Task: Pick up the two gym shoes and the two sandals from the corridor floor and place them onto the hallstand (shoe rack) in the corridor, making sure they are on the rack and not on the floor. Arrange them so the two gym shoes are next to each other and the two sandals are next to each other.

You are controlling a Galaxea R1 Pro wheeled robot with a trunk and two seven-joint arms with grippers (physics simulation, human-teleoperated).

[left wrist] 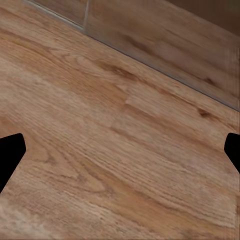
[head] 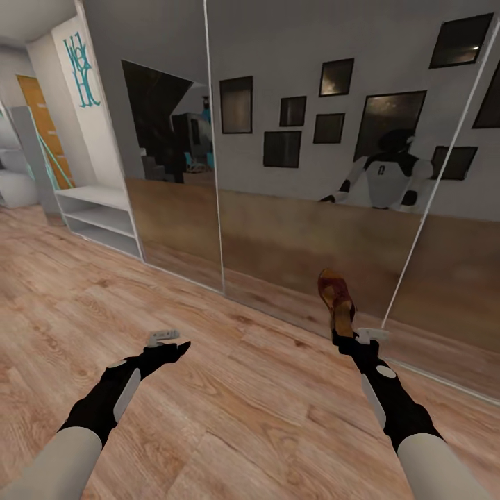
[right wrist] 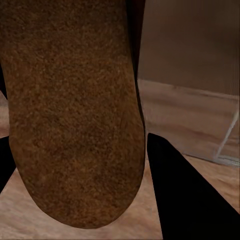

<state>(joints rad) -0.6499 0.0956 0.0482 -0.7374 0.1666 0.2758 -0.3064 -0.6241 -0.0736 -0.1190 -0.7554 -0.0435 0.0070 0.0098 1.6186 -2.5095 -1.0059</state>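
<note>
The right gripper is holding one brown sandal up off the corridor floor, its jaws clenching the heel end while the toe is pointing away toward the mirrored wardrobe doors. In the right wrist view the sandal's grainy tan footbed is lying between the dark fingers, close to the lens. The left gripper is hovering low over bare planks with its jaws released and nothing between them; in the left wrist view the fingertips are showing spread wide at either side over the wood grain. The white hallstand is standing against the wall at the far left end of the wardrobe, its shelves open. The robot's reflection is appearing in the mirror.
</note>
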